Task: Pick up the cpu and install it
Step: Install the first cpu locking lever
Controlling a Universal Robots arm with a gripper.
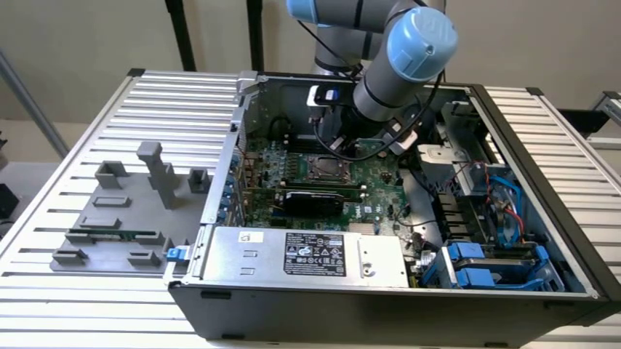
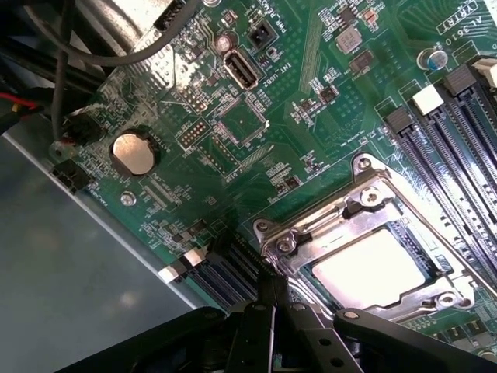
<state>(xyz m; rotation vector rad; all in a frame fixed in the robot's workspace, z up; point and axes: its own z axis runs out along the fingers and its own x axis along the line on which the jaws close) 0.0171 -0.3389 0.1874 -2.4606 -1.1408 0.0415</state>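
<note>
The cpu (image 2: 371, 268), a flat silvery-white square, lies inside the metal socket frame (image 2: 365, 233) on the green motherboard (image 2: 256, 116). My gripper (image 2: 268, 307) hovers just off one corner of that socket, its black fingers (image 2: 252, 334) pressed together with nothing between them. In the exterior view the arm (image 1: 388, 80) reaches down into the open computer case (image 1: 252, 145), ending close above the socket (image 1: 325, 169) at the middle of the board.
A black card (image 1: 313, 198) and the power supply (image 1: 301, 254) sit toward the case front. Blue drive caddies (image 1: 485, 269) and cables fill the exterior view's right. A grey fixture with a green memory stick (image 1: 115, 235) rests on the table. Memory slots (image 2: 458, 132) flank the socket.
</note>
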